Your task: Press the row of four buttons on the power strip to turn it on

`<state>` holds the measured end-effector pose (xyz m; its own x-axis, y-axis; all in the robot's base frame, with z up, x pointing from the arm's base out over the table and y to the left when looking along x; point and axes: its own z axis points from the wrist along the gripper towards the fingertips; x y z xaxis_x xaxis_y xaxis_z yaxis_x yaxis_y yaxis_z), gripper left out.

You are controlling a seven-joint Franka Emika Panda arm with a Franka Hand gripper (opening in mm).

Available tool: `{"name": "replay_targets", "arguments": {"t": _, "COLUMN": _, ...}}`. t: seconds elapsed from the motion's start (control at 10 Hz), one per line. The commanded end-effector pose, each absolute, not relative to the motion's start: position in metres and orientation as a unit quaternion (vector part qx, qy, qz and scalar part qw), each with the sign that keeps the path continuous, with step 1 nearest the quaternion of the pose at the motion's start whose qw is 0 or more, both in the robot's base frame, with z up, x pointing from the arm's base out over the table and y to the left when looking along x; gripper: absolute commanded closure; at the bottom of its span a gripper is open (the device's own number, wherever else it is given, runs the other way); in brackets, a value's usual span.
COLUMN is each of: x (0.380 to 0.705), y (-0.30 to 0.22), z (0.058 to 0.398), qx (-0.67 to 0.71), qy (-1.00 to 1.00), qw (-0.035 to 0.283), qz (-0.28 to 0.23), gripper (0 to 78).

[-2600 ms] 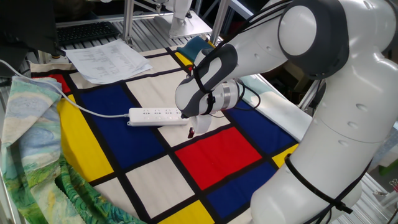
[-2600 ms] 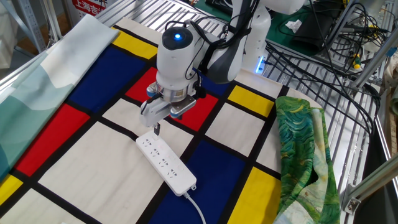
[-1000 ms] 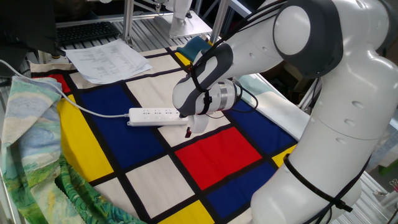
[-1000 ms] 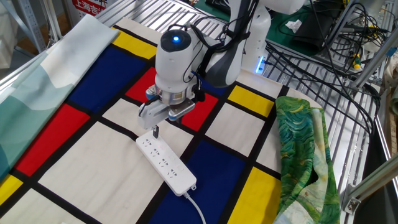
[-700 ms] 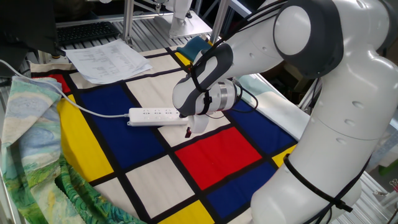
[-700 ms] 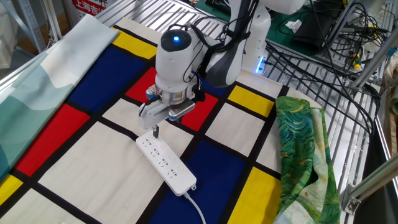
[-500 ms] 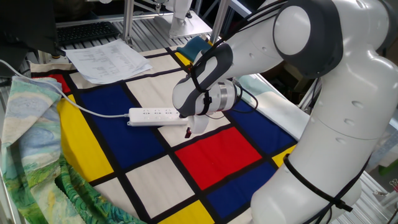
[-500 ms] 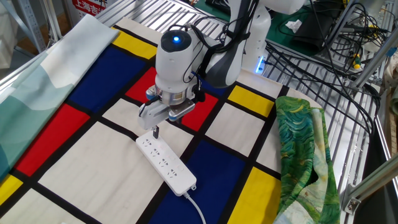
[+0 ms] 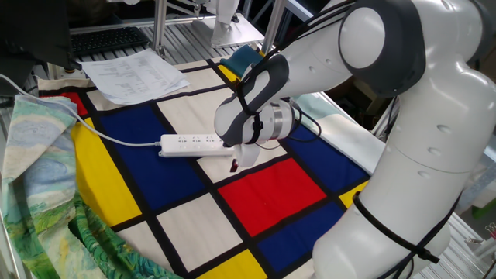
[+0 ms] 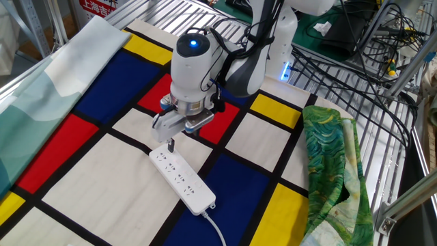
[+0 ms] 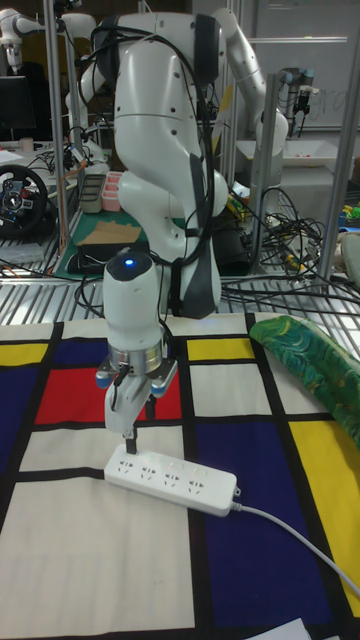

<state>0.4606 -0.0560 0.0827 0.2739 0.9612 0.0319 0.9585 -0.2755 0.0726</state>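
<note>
Tall fixed view: the gripper (image 11: 127,436) is positioned just above one end of the power strip (image 11: 172,478), which lies on the colour-block cloth (image 10: 82,191). Finger spacing cannot be determined. No legible markings are visible.

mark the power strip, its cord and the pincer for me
power strip (image 10: 183,180): the other fixed view, middle of its top face.
cord (image 9: 108,137): one fixed view, stretch lying on the blue panel.
pincer (image 11: 130,431): tall fixed view, fingertips just above the strip's end.
</note>
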Motion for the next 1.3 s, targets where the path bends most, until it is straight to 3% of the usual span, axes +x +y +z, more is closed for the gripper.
{"name": "replay_targets", "arguments": {"t": 0.1, "x": 0.460, "y": -0.055, "z": 0.079, "qx": 0.798, "qy": 0.601, "qw": 0.023, "qz": 0.036, "gripper": 0.1}}
{"name": "replay_targets", "arguments": {"t": 0.8, "x": 0.458, "y": -0.053, "z": 0.071, "qx": 0.793, "qy": 0.608, "qw": 0.031, "qz": 0.025, "gripper": 0.1}}
{"name": "replay_targets", "arguments": {"t": 1.3, "x": 0.455, "y": -0.049, "z": 0.094, "qx": 0.788, "qy": 0.615, "qw": 0.024, "qz": 0.011, "gripper": 0.1}}
